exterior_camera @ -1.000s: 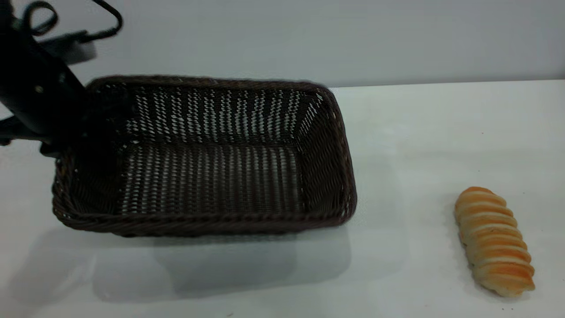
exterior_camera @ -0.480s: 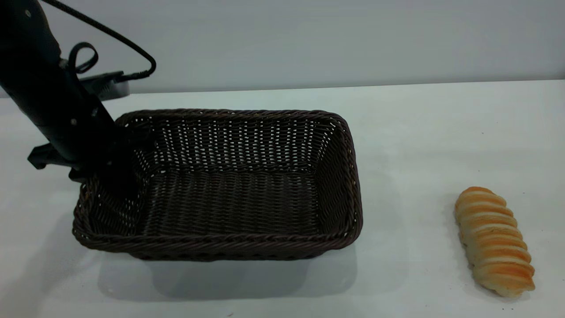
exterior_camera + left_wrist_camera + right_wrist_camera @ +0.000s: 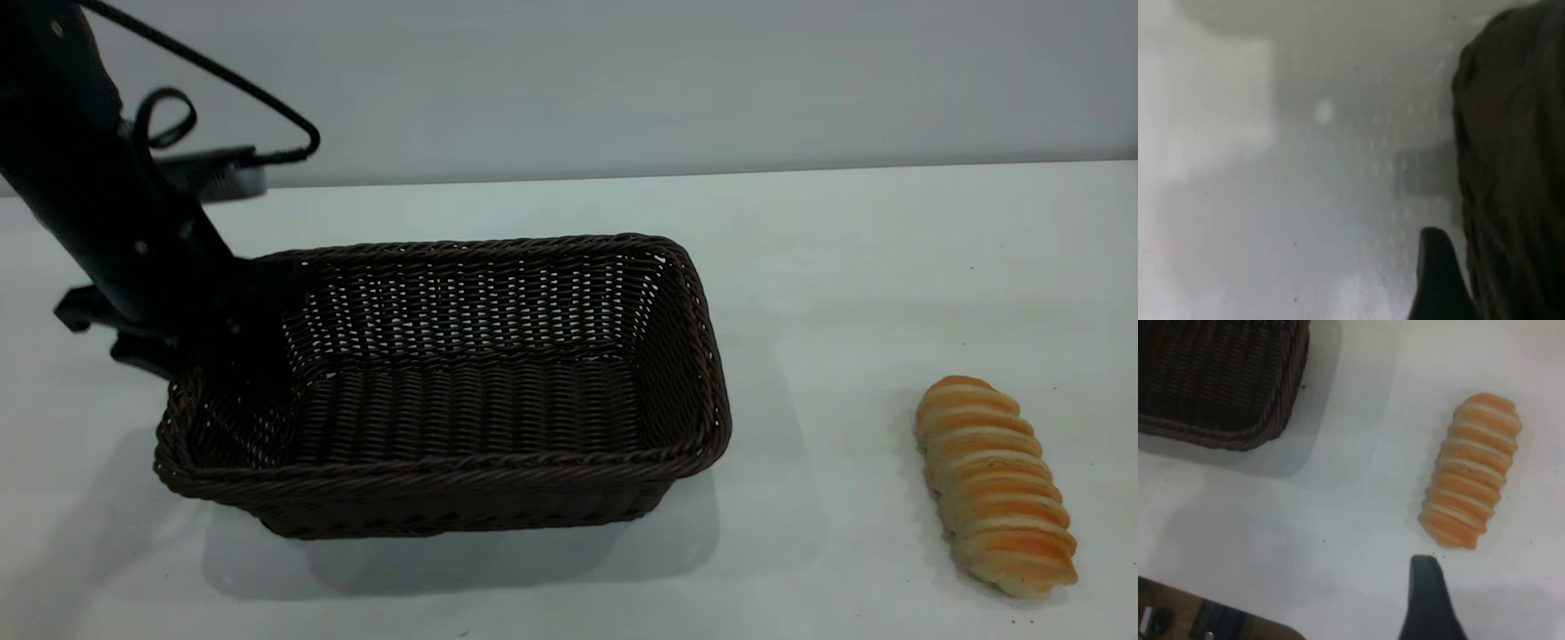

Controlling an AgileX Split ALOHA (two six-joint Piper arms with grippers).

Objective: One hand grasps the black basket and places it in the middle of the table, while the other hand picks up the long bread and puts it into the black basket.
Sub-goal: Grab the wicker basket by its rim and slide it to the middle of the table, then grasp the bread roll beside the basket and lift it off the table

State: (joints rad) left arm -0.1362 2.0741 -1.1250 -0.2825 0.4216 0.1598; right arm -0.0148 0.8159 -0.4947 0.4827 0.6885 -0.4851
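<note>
My left gripper (image 3: 227, 342) sits at the basket's short end wall, letting go of the rim there; one finger inside, the other (image 3: 1438, 280) outside against the weave, per left wrist cam. Black basket (image 3: 462, 391) stretches away from that gripper toward the table's middle. Far end looks down on the table (image 3: 845, 267); whether the end by my left gripper is down too, can't tell for sure. Basket interior: nothing in it.

Beyond the basket's far end, well apart across bare white top, lies the long bread (image 3: 994, 484), flat on its side, ridges up.

My right gripper: out of ext view. Right wrist cam shows one dark fingertip (image 3: 1428, 603) hanging above the table, just short of the bread's near end (image 3: 1471, 470), no contact. Only one finger shows, so spread or closed: can't tell. Basket corner (image 3: 1225, 380) lies farther off.
</note>
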